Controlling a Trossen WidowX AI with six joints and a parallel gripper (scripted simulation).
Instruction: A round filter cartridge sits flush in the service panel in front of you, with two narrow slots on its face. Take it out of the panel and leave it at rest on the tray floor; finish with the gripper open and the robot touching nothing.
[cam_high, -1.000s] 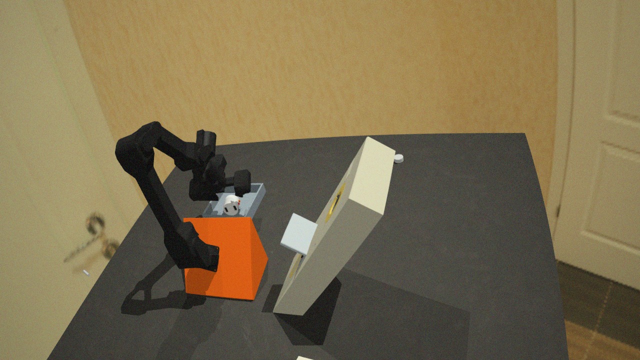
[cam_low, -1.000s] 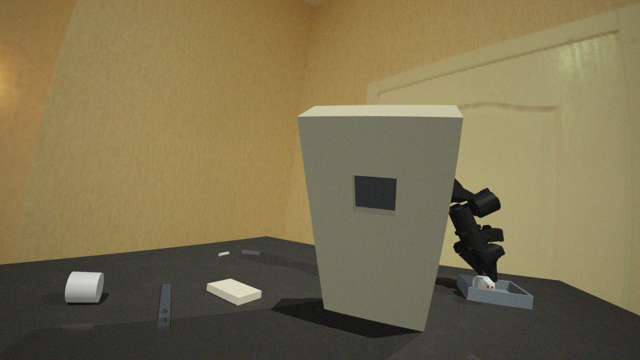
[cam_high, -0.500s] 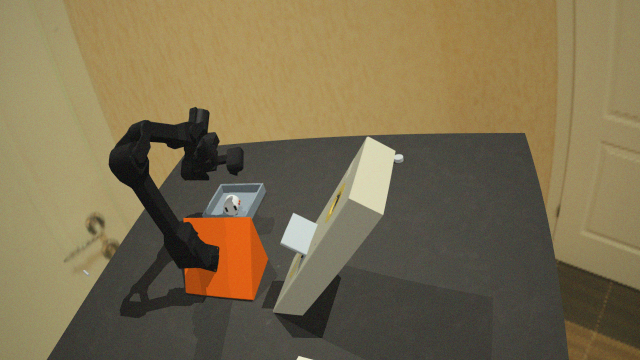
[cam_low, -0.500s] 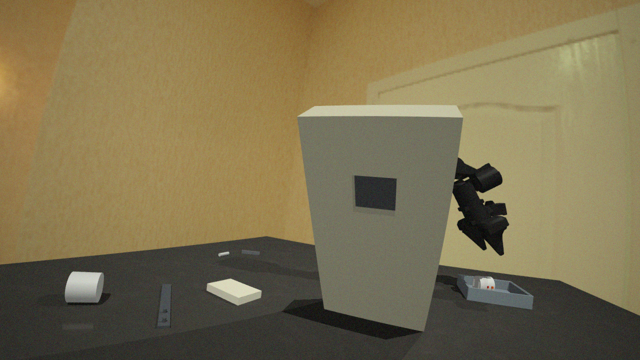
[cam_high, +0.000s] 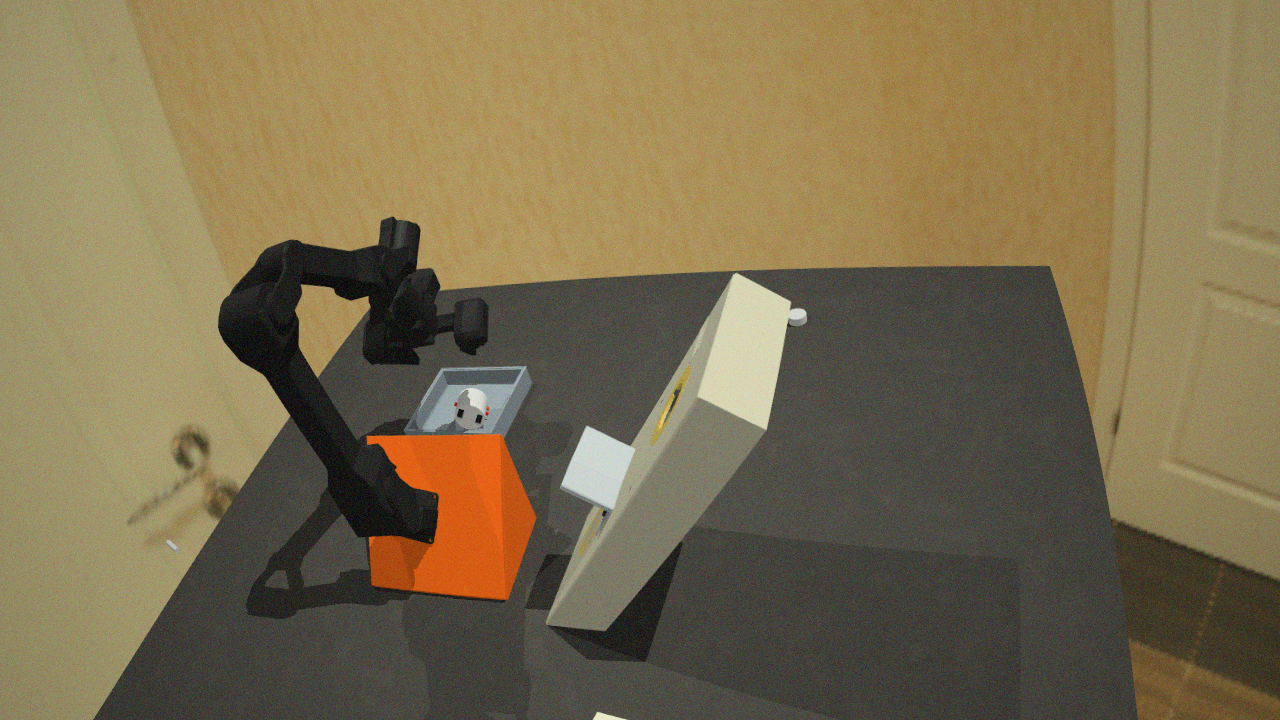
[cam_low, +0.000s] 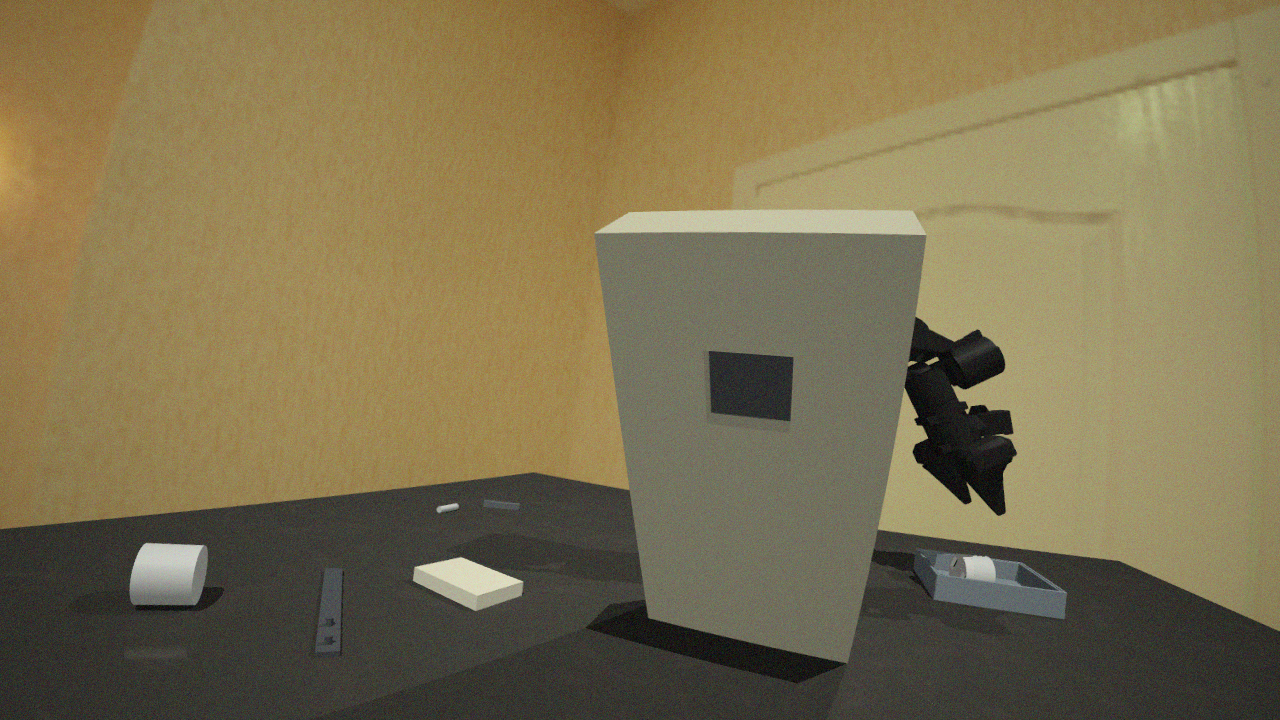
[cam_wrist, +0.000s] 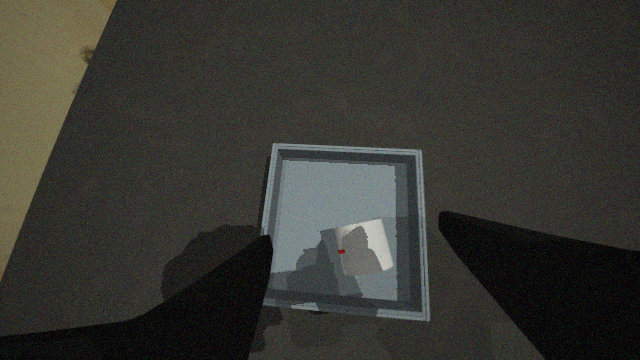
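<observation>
The white filter cartridge (cam_high: 470, 407) (cam_low: 975, 568) (cam_wrist: 370, 250) lies on its side on the floor of the blue-grey tray (cam_high: 519, 400) (cam_low: 998, 599) (cam_wrist: 414, 210). Its two dark slots face the top view, and small red marks show on its side. My gripper (cam_high: 432, 354) (cam_low: 985, 506) (cam_wrist: 354, 231) is wide open and empty, above the tray and clear of the cartridge. The leaning cream service panel (cam_high: 742, 353) (cam_low: 760, 501) has a yellow-ringed opening (cam_high: 670, 407) near its top; its inside is hard to see.
A pale flap (cam_high: 597, 467) juts from the panel's front. The orange base block (cam_high: 438, 528) stands beside the tray. A white cylinder (cam_low: 170, 574), a dark bar (cam_low: 330, 600) and a cream block (cam_low: 467, 582) lie to one side of the panel. A white disc (cam_high: 797, 317) lies behind it.
</observation>
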